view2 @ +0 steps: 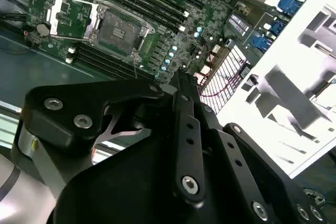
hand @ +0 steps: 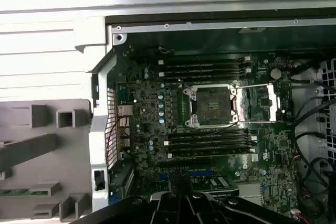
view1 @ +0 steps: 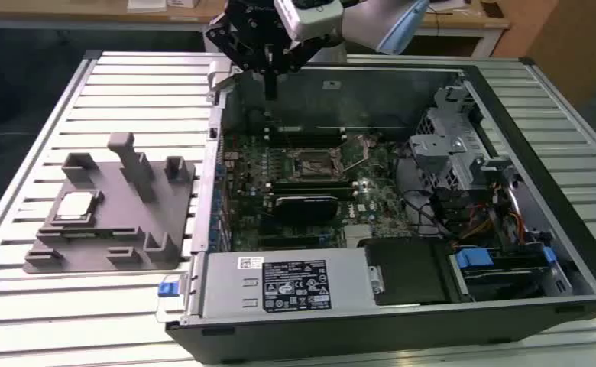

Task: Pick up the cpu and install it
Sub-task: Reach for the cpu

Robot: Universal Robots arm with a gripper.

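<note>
Inspection finds the cpu (view1: 77,205) lying flat, silver top up, in a recess of the grey fixture block (view1: 114,222) at the left-centre of the exterior view, on the slatted table (view1: 33,122) outside the open computer case (view1: 542,115). It has not been lifted. The gripper (view1: 270,90) hangs at the upper centre of that frame, above the case's far wall and well apart from the cpu. Its fingers appear drawn together into one narrow tip, with nothing between them. The motherboard socket (view1: 319,159) sits mid-frame inside the case. In the first wrist view the socket (hand: 211,106) is bare, with its metal load frame (hand: 260,103) swung open beside it. By judgement, the cpu is light, thin and rigid. The polished lid is likely slippery, and the underside contacts and the socket's pins would be easily damaged. Hold is best taken on two opposite pale edges, with the chip kept level. The surrounding fixture walls leave limited room for the fingers. Excess squeeze or a tilted grip risks the part skating out.
</note>
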